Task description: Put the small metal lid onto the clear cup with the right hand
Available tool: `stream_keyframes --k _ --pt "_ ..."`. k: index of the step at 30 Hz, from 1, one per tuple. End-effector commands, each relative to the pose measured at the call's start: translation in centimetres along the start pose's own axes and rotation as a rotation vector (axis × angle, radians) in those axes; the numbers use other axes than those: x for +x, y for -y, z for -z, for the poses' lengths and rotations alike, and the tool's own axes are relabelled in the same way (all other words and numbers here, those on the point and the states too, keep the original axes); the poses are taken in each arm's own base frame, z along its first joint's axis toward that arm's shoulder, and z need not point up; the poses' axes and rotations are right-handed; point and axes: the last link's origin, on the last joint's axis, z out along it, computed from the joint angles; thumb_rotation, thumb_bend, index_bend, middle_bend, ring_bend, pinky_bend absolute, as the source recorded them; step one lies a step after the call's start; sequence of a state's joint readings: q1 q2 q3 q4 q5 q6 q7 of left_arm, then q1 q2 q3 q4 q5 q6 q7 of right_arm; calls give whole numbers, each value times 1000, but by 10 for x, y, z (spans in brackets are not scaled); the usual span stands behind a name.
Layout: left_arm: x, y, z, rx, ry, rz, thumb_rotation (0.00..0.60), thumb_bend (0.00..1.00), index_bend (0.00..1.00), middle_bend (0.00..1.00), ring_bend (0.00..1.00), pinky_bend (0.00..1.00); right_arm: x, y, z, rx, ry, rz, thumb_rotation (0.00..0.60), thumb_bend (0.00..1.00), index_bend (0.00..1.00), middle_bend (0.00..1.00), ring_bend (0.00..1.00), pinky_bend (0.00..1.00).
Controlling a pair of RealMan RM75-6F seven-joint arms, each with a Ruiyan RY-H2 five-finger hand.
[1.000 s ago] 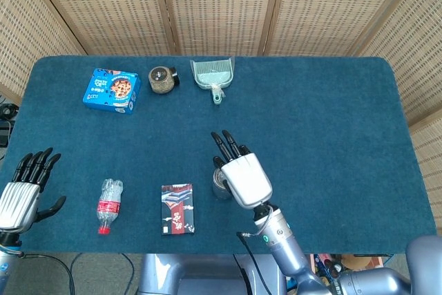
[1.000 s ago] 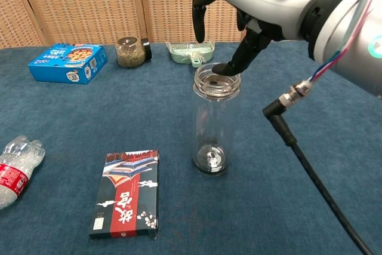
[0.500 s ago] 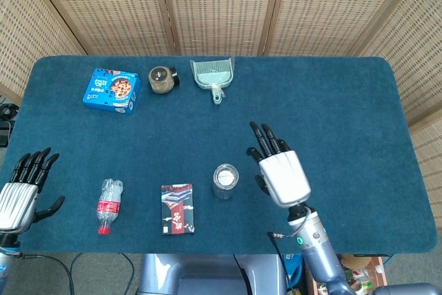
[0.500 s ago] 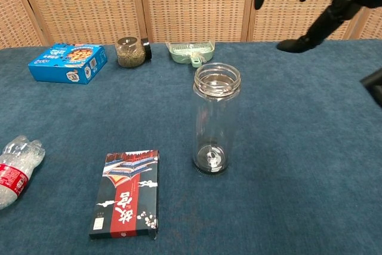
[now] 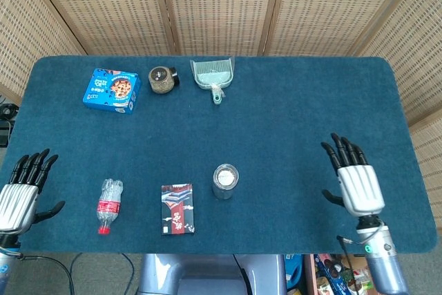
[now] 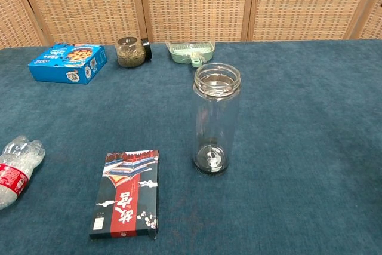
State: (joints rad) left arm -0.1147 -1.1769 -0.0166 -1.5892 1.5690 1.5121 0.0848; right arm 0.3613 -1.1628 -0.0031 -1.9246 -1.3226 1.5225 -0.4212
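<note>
The tall clear cup point(image 6: 216, 123) stands upright at the middle of the blue table point(image 6: 310, 147). From above, the cup point(image 5: 225, 179) shows a pale silvery disc inside its rim. Through its wall a small metal piece point(image 6: 211, 158) shows at the bottom; I cannot tell whether this is the lid. My right hand point(image 5: 359, 184) hovers far to the cup's right near the table's front right edge, fingers spread, holding nothing. At the front left edge my left hand point(image 5: 21, 195) is also spread and holds nothing. The chest view shows neither hand.
A red and black packet point(image 6: 126, 192) lies left of the cup, and a crushed plastic bottle point(image 6: 15, 168) further left. Along the far side sit a blue cookie box point(image 6: 67, 62), a small jar point(image 6: 131, 51) and a green dustpan point(image 6: 191, 51).
My right hand has left the cup's mouth and swung right and back toward the front right edge, leaving the chest view. The cup stays upright. The left hand has barely moved.
</note>
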Motion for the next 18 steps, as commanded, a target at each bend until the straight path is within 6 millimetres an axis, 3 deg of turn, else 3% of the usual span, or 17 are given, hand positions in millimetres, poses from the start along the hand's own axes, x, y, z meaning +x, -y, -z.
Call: stream_keyframes --k 1,9,18 --pt "0 1 1 16 3 -11 600 202 0 0 0 0 -10 -39 25 -53 27 47 600 58 106 0 0 145" --pt "0 7 4 42 18 -41 600 201 0 0 0 0 -18 -71 48 -101 -9 89 600 57 98 0 0 114" --pt "0 13 7 65 22 -59 600 201 0 0 0 0 -22 -77 60 -111 -48 76 600 56 93 0 0 114"
